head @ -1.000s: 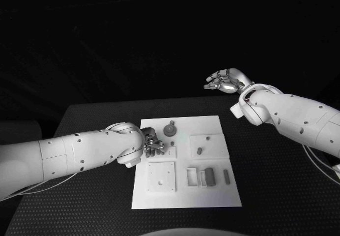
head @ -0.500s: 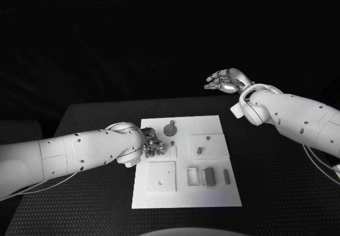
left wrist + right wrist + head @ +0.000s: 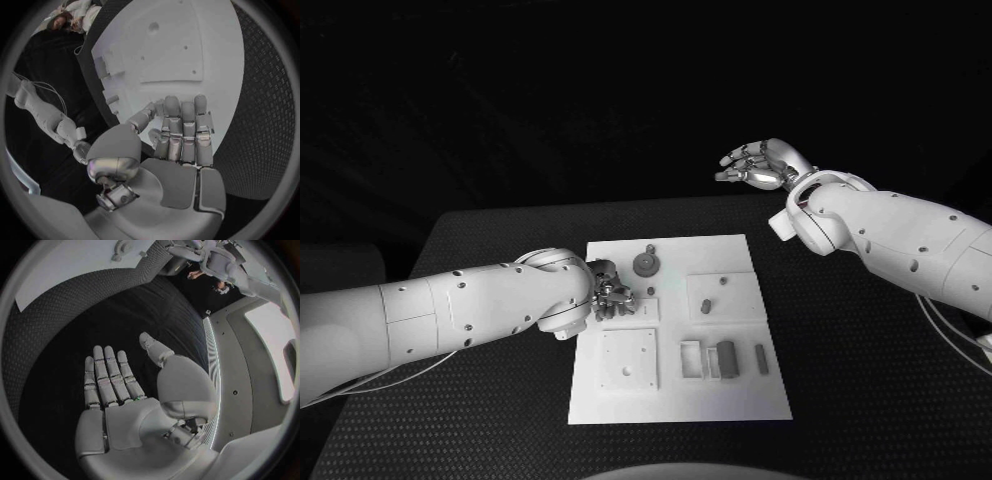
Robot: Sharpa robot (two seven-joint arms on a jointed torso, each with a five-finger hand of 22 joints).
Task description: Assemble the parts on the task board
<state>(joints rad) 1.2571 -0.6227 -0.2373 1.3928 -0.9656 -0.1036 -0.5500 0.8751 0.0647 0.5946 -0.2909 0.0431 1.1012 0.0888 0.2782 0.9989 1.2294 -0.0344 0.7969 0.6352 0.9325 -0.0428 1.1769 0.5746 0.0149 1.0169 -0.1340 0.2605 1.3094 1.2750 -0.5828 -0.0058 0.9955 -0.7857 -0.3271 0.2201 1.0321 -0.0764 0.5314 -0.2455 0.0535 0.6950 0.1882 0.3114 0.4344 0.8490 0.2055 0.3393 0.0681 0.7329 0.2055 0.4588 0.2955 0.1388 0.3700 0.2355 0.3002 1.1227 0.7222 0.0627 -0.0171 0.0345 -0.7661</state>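
Left hand, seen from the head camera, sits at the left edge of the white task board, fingers down above the plate just beside a small dark peg; whether anything is pinched there cannot be told from this angle. On the board lie a round dark part near its far edge, a small dark part on a raised square, and a dark block with a thin bar toward the near right. Right hand hovers well apart, beyond the table's far right corner, fingers loosely curled and holding nothing. From the left wrist, the left hand hovers, fingers together above the task board, nothing visibly in its grasp. From the right wrist, the right hand is spread and empty above the black cloth beyond the table.
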